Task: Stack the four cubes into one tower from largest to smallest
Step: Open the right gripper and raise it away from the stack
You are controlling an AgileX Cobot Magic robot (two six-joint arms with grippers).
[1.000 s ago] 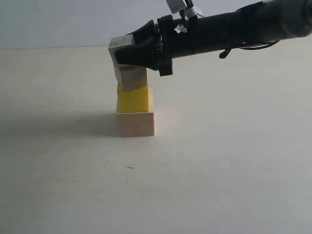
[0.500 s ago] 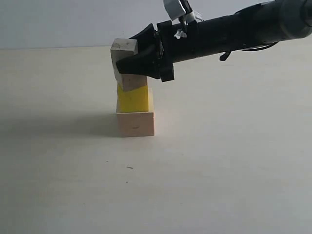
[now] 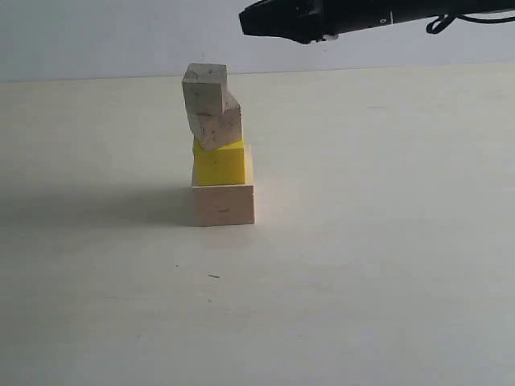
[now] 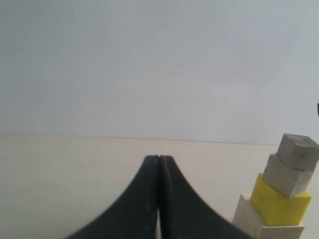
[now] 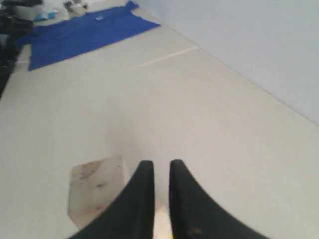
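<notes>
The tower stands left of centre: the large pale wooden cube (image 3: 224, 204) at the bottom, the yellow cube (image 3: 220, 164) on it, then the small brownish cube (image 3: 218, 125), tilted, and the smallest pale cube (image 3: 204, 84) on top, offset to the left. My right gripper (image 3: 246, 18) hangs above and to the right of the tower, apart from it; its fingers (image 5: 144, 172) stand slightly open with nothing between them (image 5: 161, 164). The smallest cube (image 5: 95, 190) lies below them. My left gripper (image 4: 158, 158) is shut and empty, with the tower (image 4: 285, 191) off to its side.
The pale tabletop (image 3: 362, 257) spreads around the tower, with its shadow to the left. A blue cloth (image 5: 84, 29) lies far off on the floor in the right wrist view. A plain white wall (image 3: 96, 36) stands behind.
My right gripper has let go of the smallest cube and risen up and to the right. The smallest cube stays on the tilted brownish cube.
</notes>
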